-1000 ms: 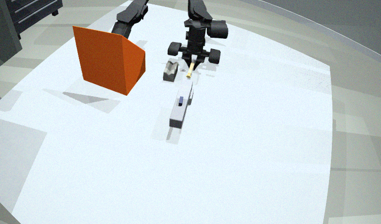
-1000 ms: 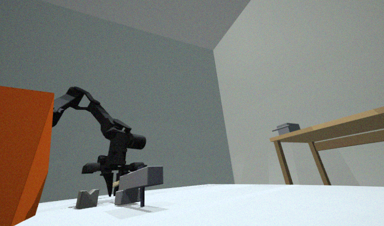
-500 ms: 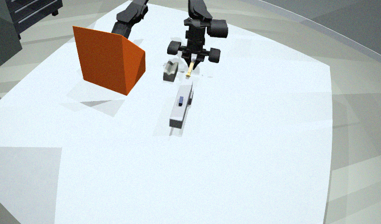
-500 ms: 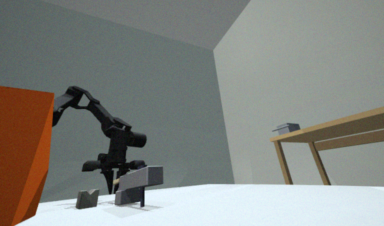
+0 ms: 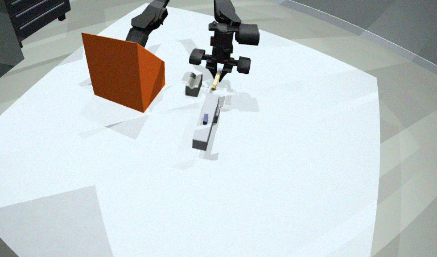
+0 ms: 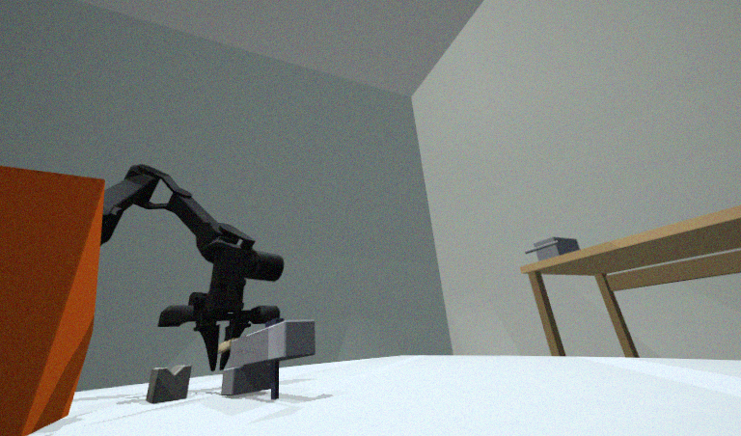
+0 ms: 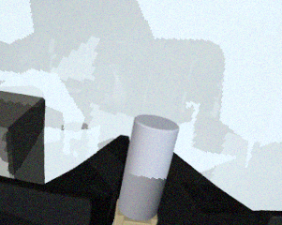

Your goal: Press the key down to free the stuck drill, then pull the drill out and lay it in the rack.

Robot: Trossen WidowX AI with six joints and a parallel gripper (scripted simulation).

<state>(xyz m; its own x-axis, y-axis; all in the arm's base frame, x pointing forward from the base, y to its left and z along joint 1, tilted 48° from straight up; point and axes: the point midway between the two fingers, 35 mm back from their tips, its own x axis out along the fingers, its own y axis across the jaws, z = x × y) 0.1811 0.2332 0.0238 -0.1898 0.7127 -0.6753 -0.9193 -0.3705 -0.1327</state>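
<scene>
My gripper (image 5: pixel 217 81) (image 6: pixel 217 367) (image 7: pixel 138 147) points down and is shut on the drill (image 5: pixel 215 82) (image 6: pixel 224 346) (image 7: pixel 152 159), a grey cylinder with a pale yellow section. The yellow end points toward the long grey block (image 5: pixel 201 133) (image 6: pixel 297 340). A small gap seems to show between them in the top view; whether a thin part still reaches the block I cannot tell. The blue key (image 5: pixel 205 119) (image 6: pixel 274 321) sits on top of the block. The grey V-notched rack (image 5: pixel 192 90) (image 6: pixel 168 387) (image 7: pixel 28 141) stands beside the gripper, to its left, with its notch empty.
A large orange wedge-shaped block (image 5: pixel 112 70) (image 6: pixel 48 300) stands left of the rack. Part of my dark arm (image 5: pixel 149 16) shows behind it. A dark slatted cabinet (image 5: pixel 38 9) is at the far left. A wooden table (image 6: pixel 655 251) stands in the background.
</scene>
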